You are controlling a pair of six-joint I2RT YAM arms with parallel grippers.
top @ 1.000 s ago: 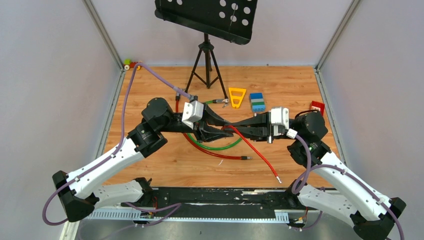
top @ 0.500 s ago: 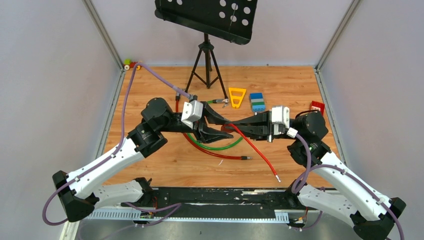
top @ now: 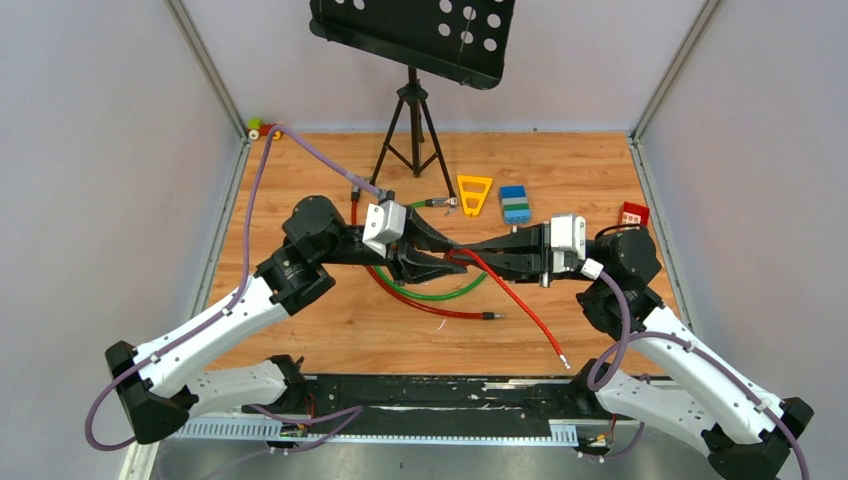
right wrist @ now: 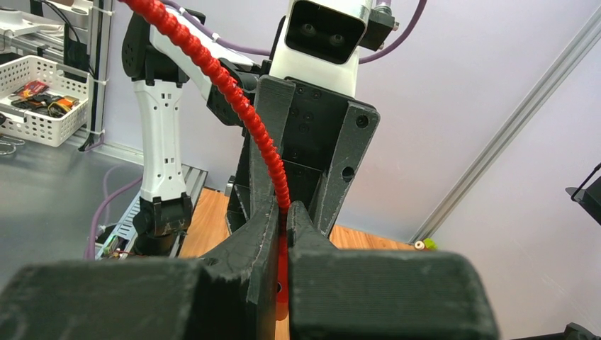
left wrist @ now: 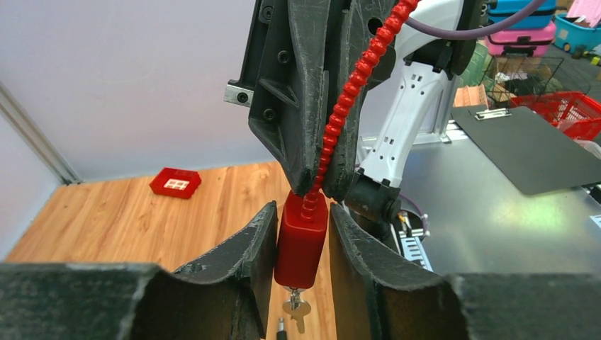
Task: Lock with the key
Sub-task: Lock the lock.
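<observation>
Since the key (left wrist: 295,309), seated in the underside of the red padlock (left wrist: 300,241) that the left jaws clamp by its sides while the right jaws pinch the red cable (left wrist: 354,78) just above, looks small, thin, stiff and slippery, grip its flat bow squarely.

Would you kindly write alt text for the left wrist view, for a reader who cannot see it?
The left gripper clamps a small red padlock from both sides, a silvery key hanging from its underside. From above, the right gripper pinches the red ribbed cable where it enters the lock's top, over a wooden table.
</observation>
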